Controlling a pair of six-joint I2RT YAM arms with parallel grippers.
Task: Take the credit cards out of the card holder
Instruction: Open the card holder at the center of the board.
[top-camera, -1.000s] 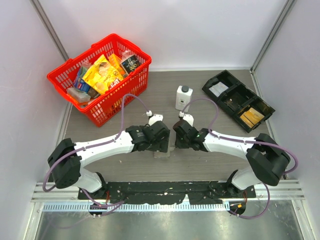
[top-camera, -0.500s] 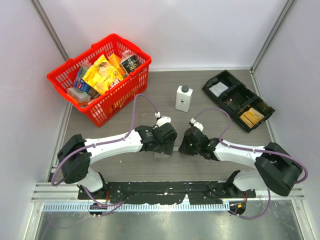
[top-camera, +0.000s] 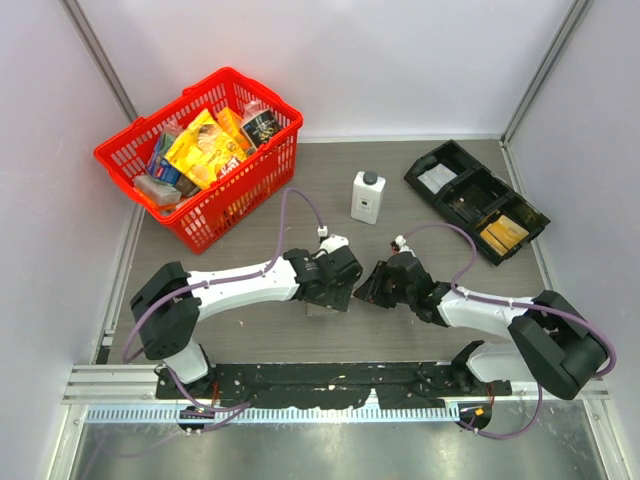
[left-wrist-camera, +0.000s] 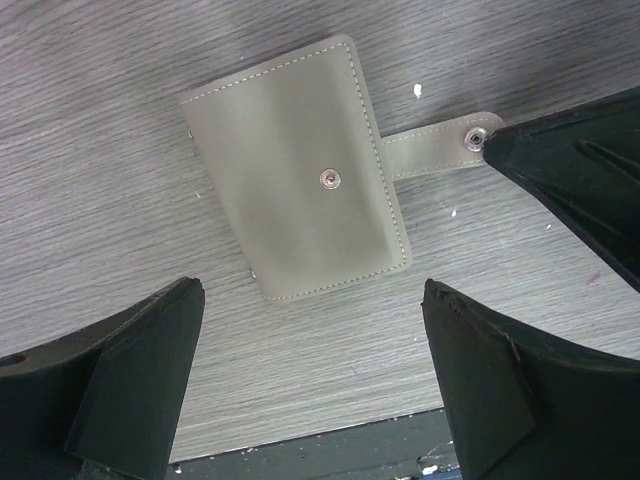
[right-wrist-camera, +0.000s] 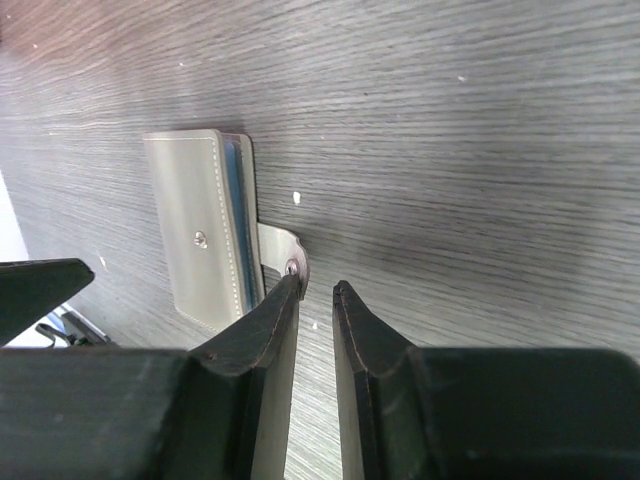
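Card holder (left-wrist-camera: 295, 170) lies flat on the counter (left-wrist-camera: 90, 230), front centre, between the two arms. Left tool (left-wrist-camera: 312, 298) is released, fingers spread wide, hovering over the holder. Snap strap (left-wrist-camera: 430, 152) is undone and sticks out sideways toward the right arm. Right tool (right-wrist-camera: 315, 288) is almost clenched, thin slit, nothing in it; one fingertip touches the strap's snap end. Credit cards (right-wrist-camera: 238, 205) are inside the holder, only a blue edge showing.
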